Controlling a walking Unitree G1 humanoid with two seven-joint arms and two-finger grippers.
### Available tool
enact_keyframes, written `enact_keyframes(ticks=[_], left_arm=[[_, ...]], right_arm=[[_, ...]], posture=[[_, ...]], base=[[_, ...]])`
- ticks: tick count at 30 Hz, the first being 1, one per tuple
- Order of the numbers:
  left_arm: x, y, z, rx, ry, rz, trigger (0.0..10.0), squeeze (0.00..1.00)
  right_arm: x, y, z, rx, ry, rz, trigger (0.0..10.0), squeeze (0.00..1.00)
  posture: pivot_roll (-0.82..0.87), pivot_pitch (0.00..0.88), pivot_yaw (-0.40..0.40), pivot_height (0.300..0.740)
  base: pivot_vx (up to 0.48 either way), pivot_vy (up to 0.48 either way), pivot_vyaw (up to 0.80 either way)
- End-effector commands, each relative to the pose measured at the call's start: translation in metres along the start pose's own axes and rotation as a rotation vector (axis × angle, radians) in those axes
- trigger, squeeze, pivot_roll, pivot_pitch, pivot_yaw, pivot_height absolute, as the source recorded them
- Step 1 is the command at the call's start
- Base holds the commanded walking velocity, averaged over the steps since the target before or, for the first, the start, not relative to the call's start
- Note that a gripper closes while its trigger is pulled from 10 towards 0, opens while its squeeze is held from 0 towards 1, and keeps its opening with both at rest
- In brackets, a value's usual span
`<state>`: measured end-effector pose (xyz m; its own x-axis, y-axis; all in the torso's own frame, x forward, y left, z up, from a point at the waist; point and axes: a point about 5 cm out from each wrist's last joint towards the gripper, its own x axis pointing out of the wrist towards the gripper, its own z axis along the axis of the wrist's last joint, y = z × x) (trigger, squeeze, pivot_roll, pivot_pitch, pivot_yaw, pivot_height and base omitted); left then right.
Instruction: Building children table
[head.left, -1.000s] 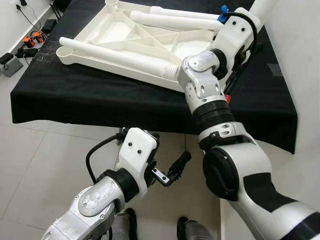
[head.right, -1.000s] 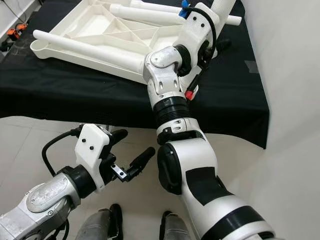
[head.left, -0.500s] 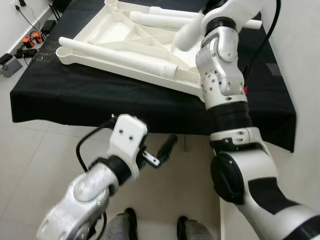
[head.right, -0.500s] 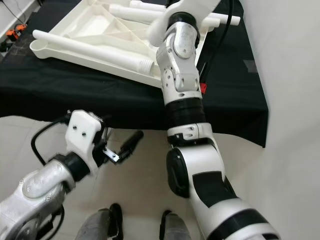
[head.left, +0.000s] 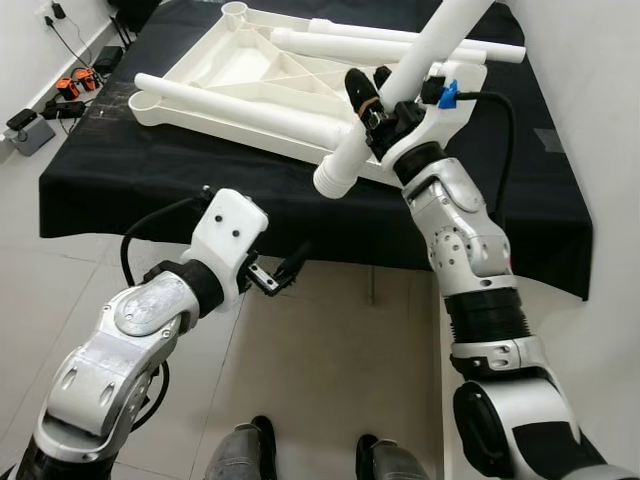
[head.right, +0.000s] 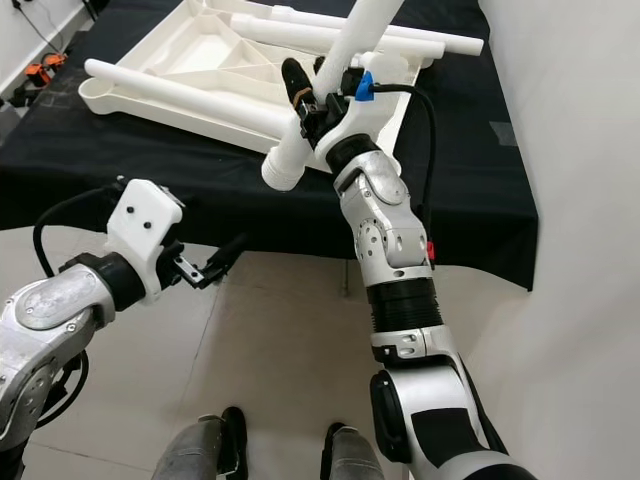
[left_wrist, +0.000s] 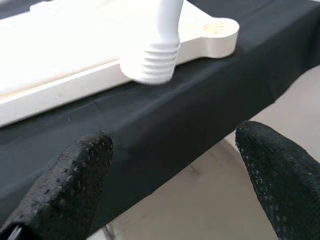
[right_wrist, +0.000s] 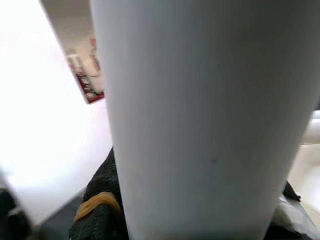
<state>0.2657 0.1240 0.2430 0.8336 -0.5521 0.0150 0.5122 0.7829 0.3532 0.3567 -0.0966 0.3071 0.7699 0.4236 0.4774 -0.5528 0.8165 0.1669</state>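
Left eye view: right gripper (head.left: 375, 100) clenched on white table leg (head.left: 420, 70), lifted above desk (head.left: 120, 170). Leg's long axis slants; threaded end (head.left: 333, 178) points down toward robot, below gripper. Upturned tabletop (head.left: 290, 80) lies just beyond gripper. Left gripper (head.left: 285, 275) spread, empty, low before desk edge; right nearer.

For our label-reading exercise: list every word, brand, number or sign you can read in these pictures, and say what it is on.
None can be read: the white tabletop, the table leg held by the right gripper, and the black cloth carry no visible print.
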Motion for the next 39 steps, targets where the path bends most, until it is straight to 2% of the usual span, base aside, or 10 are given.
enact_keyframes(ticks=[1,4,8,13,14,21,22,39], left_arm=[[0.006,0.001,-0.003,0.019,-0.012,-0.026,10.0,0.0],[0.013,0.001,-0.005,0.026,-0.019,-0.038,10.0,0.0],[0.021,0.002,-0.004,0.086,-0.037,-0.049,10.0,0.0],[0.025,0.002,-0.003,0.117,-0.055,-0.048,10.0,0.0],[0.032,0.004,-0.001,0.117,-0.078,-0.046,10.0,1.0],[0.039,0.001,0.001,0.154,-0.106,-0.055,10.0,1.0],[0.04,0.002,0.0,0.15,-0.104,-0.046,10.0,0.0],[0.045,0.008,-0.008,0.175,-0.109,-0.023,10.0,0.0]], right_arm=[[-0.001,0.013,0.004,0.039,-0.006,0.082,10.0,0.0],[-0.002,0.02,0.007,0.063,0.001,0.126,10.0,0.0],[-0.006,0.026,0.005,0.074,0.027,0.176,10.0,0.0],[-0.009,0.029,0.001,0.08,0.043,0.192,10.0,0.0],[-0.012,0.033,-0.002,0.089,0.058,0.207,10.0,0.0],[-0.015,0.036,-0.002,0.103,0.072,0.218,10.0,0.0],[-0.014,0.036,-0.002,0.104,0.073,0.22,10.0,0.0],[-0.015,0.042,0.004,0.118,0.072,0.238,10.0,0.0]], posture=[[0.1,0.201,-0.011,0.74],[0.09,0.201,-0.011,0.74],[0.09,0.201,-0.011,0.74],[0.08,0.204,-0.01,0.74],[0.08,0.205,-0.011,0.74],[0.08,0.206,-0.011,0.74],[0.08,0.205,-0.012,0.74],[0.07,0.2,-0.012,0.74]], base=[[0.0,0.0,0.0],[0.0,0.0,0.0],[0.0,0.0,0.0],[0.0,0.0,0.0],[0.0,0.0,0.0],[0.0,0.0,0.0],[0.0,0.0,0.0],[0.0,0.0,0.0]])
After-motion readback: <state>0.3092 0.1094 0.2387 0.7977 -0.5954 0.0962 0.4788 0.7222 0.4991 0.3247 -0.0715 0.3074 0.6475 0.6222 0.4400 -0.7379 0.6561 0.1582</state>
